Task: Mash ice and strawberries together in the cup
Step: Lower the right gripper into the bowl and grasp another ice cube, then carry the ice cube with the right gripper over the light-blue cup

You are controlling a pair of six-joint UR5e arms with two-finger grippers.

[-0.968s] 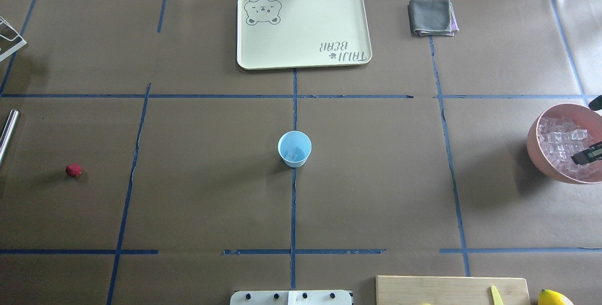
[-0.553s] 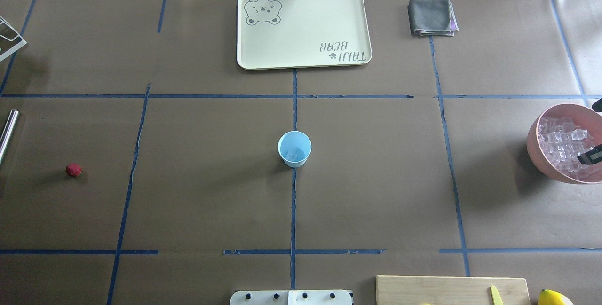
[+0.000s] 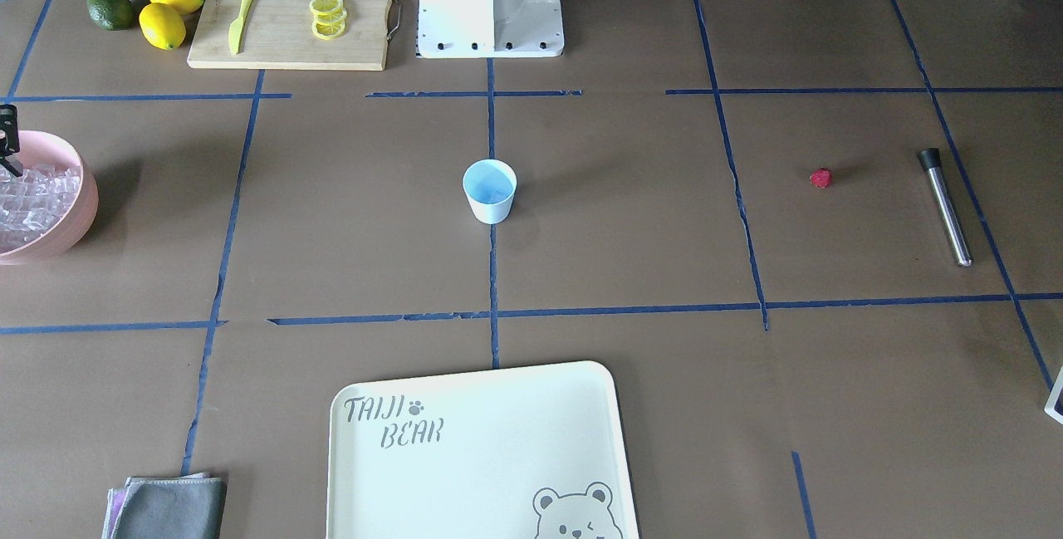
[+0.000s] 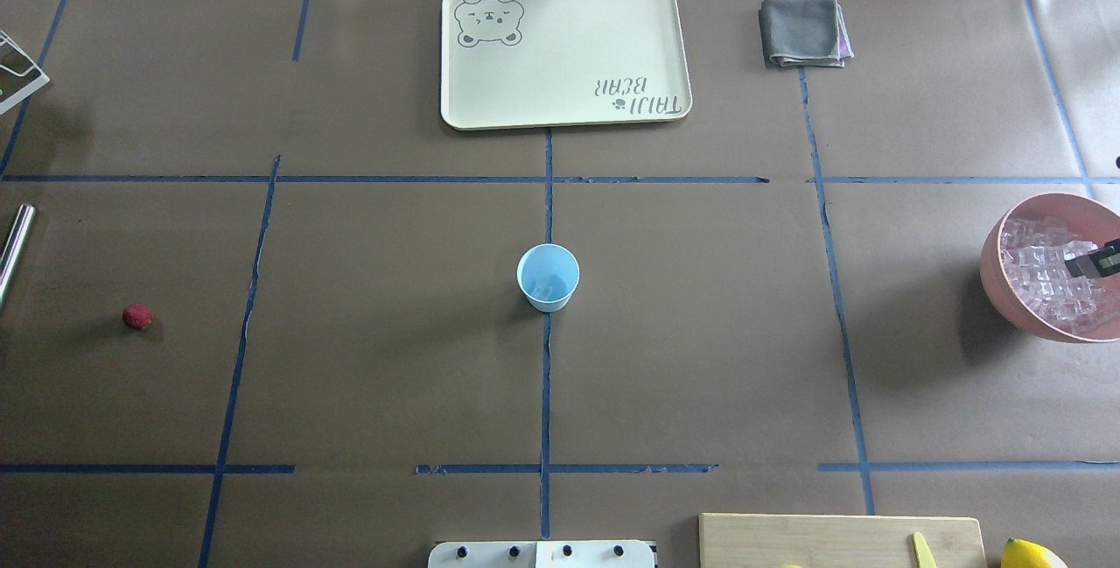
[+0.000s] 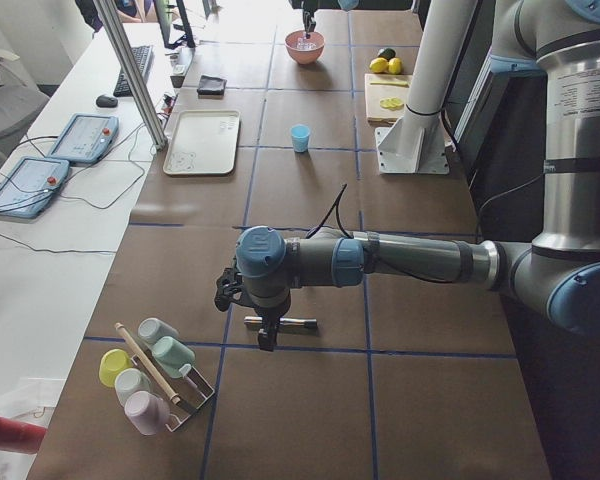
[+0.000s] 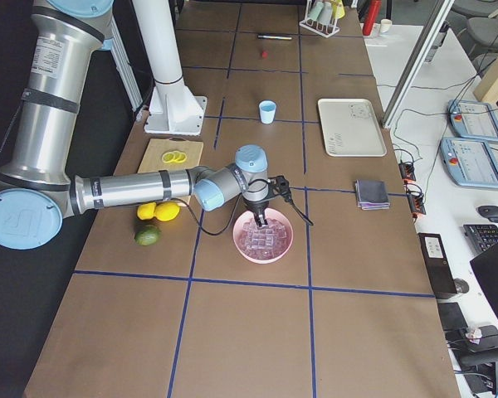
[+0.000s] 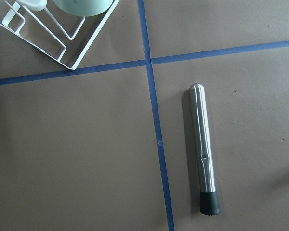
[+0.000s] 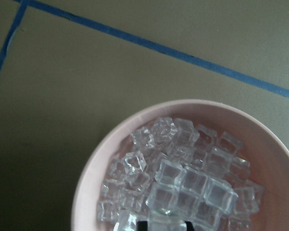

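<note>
Overhead, muddler (image 4: 16,248) cropped, whole in left wrist view, right gripper (image 8: 165,224) over ice (image 8: 183,185), grip state unclear.

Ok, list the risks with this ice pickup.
1. The ice is heaped loosely in the pink bowl; a glassy cube could slip from the right gripper at the heap.
2. The cup is small and stands far from the bowl; a carried cube could drop on the way, miss it or tip it.
</note>
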